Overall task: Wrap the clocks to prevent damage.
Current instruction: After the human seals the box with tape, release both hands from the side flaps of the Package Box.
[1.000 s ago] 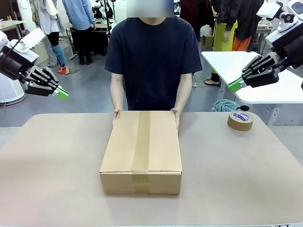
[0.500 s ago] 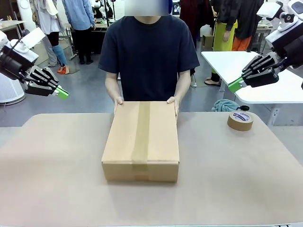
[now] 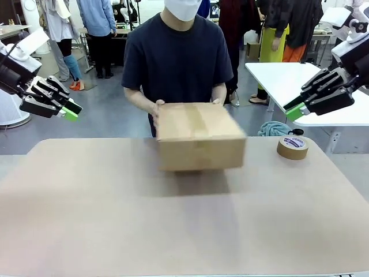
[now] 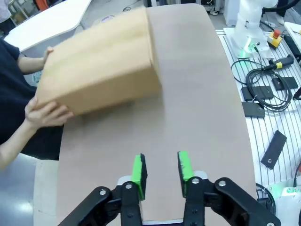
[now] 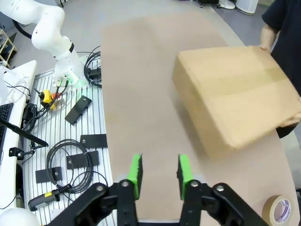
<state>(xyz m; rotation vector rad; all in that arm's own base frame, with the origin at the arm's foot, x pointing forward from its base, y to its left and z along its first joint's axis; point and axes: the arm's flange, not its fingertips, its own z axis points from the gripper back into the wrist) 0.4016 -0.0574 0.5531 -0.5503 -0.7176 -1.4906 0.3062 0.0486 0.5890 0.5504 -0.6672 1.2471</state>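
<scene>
The cardboard box [image 3: 199,135] is in the person's hands above mid-bench [image 3: 104,213], between and well apart from left gripper [image 3: 70,111] and right gripper [image 3: 294,109], both jaws parted and empty.

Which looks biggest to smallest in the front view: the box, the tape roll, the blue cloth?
1. cardboard box, held up by the person, clearly largest.
2 and 3. tape roll and blue cloth look about alike; the cloth is partly hidden and farther off, so unranked.

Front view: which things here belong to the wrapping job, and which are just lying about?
Job:
- box, lifted off the table in the person's hands
- tape roll, on the table's right side

Lying about:
- teal cloth beyond the table's far edge
- white table behind
</scene>
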